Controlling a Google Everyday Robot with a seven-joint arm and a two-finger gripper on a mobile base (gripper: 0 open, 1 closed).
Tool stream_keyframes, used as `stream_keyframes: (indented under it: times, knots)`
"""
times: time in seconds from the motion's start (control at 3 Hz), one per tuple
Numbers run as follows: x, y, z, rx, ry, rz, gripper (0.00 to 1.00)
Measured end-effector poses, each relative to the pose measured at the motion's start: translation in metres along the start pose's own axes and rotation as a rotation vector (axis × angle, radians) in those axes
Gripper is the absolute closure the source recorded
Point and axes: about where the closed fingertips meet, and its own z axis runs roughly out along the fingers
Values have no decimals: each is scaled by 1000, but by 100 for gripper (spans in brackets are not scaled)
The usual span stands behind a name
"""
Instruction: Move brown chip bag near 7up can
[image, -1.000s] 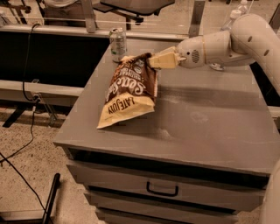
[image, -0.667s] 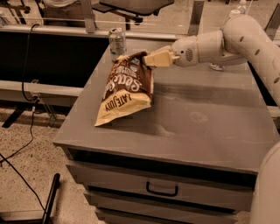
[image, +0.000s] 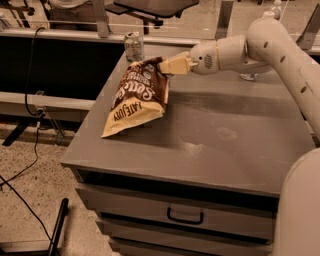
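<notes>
The brown chip bag lies tilted on the left part of the grey cabinet top, its cream-yellow lower end toward the front left. My gripper reaches in from the right and is shut on the bag's upper right corner. The 7up can stands upright at the back left corner of the top, a short way behind the bag's upper end and apart from it.
The cabinet has drawers at its front. A clear bottle base stands behind my arm at the back right. Cables run over the floor at the left. A rail runs behind.
My gripper has pulled the bag's upper corner a little to the left and toward the can. The can has not moved.
</notes>
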Motion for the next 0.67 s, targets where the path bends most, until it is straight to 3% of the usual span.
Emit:
stream_keyframes:
  times: [0.67]
  knots:
    - [2,-10,7,12,-12,23,100]
